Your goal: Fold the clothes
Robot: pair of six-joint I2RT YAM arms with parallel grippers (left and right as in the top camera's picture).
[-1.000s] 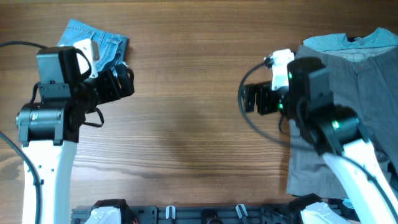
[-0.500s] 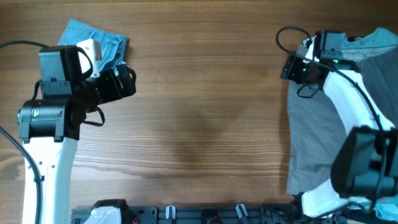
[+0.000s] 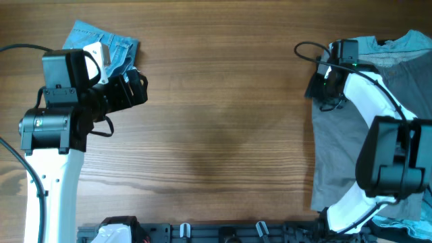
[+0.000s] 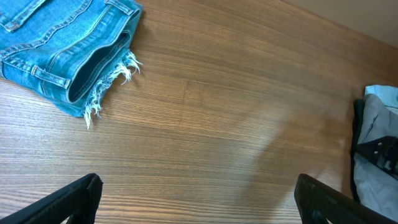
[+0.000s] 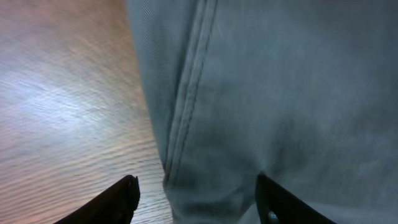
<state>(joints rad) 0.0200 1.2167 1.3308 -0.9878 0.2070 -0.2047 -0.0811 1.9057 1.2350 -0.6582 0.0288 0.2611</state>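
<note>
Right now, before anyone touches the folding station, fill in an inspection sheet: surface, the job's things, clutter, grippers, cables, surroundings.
Surface: wooden table, plain wood grain, no spills seen.
Job's things: grey shorts, lying spread at the right edge.
Clutter: frayed blue denim shorts at the far left corner.
Grippers: left gripper open over bare wood, holding nothing. Right gripper is low over the grey shorts' seamed edge, jaws apart, no grip seen.
Cables: black cable loops off the right wrist; another runs behind the left arm.
Surroundings: black rail along the near edge.
</note>
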